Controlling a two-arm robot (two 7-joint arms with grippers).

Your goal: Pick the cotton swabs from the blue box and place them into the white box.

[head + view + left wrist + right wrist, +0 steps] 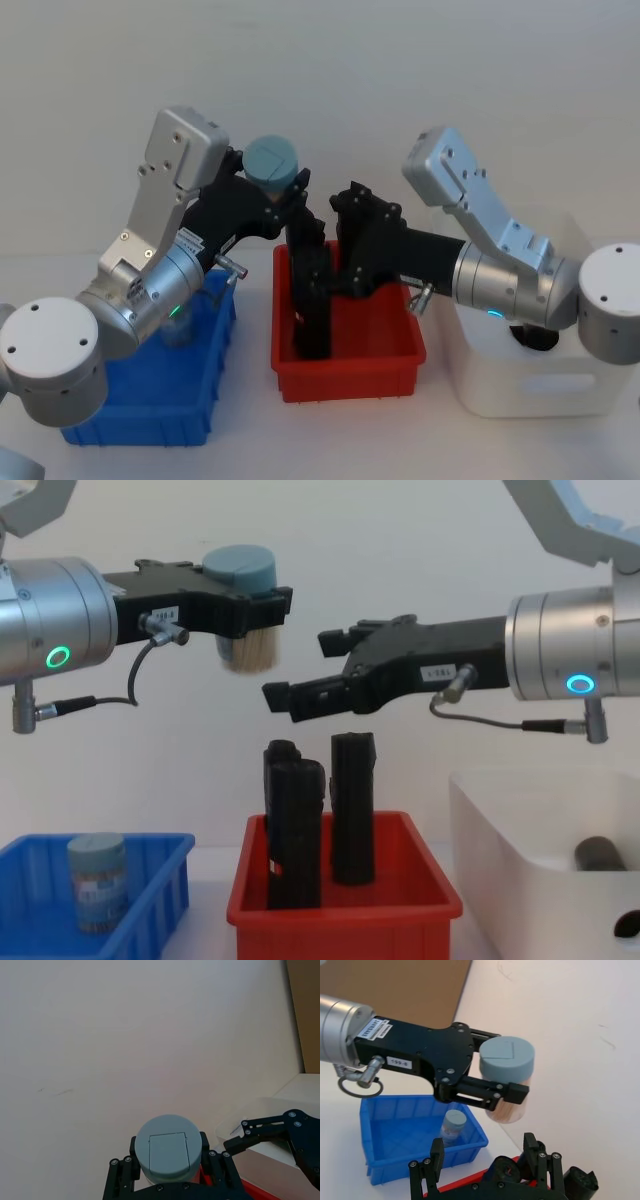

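— Where do we see the swab tub (240, 572)?
— We see it raised high, about over the left edge of the red bin (340, 915), upright with its grey-blue lid on top. Our left pincer (250, 610) is clenched on it from both sides.
— And our right pincer (300, 667)?
— It hangs above the red bin, just right of the tub and pointing at it. It is released, with its fingers spread and touching nothing.
— What do we find in the blue box (150, 880)?
— A second tub (97, 880) stands upright in it, on the left of the scene.
— And the white box (520, 860)?
— It sits on the right, beside the red bin. Something dark (600, 853) lies inside; we cannot tell what.
— What is in the red bin?
— Three black blocks (352, 810) stand upright there, below both pincers and apart from them.
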